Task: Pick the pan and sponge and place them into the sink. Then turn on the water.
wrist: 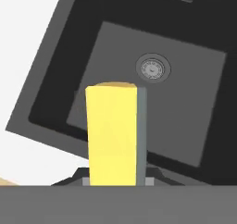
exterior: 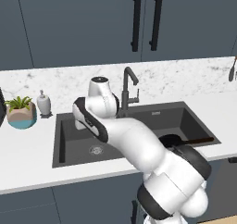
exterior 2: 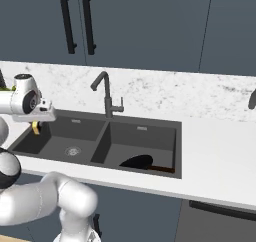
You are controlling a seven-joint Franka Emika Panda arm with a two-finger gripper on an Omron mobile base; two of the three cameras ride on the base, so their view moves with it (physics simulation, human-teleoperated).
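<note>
**Sponge hangs over the left basin**

Your sponge [wrist: 113,134] stands on end, long axis running out from the gripper [wrist: 115,180], whose jaws are clamped on it. The sink [wrist: 69,52] floor and drain [wrist: 152,67] lie directly beyond. The pan [exterior 2: 136,162] already sits in the other basin.

**No Legible Text in Kitchen Scene**

No words, labels, brand marks, numbers or signs can be read anywhere in these views. The dark blue-grey cabinet doors [exterior: 83,24] with their black bar handles are plain, as is the white marble-patterned surface [exterior 2: 215,151]. The small white soap dispenser [exterior: 44,102], the teal plant pot [exterior: 21,116] and the dark grey double-basin sink [exterior 2: 165,123] carry no markings. The yellow sponge with its dark grey face [wrist: 113,135] is bare too.
</note>
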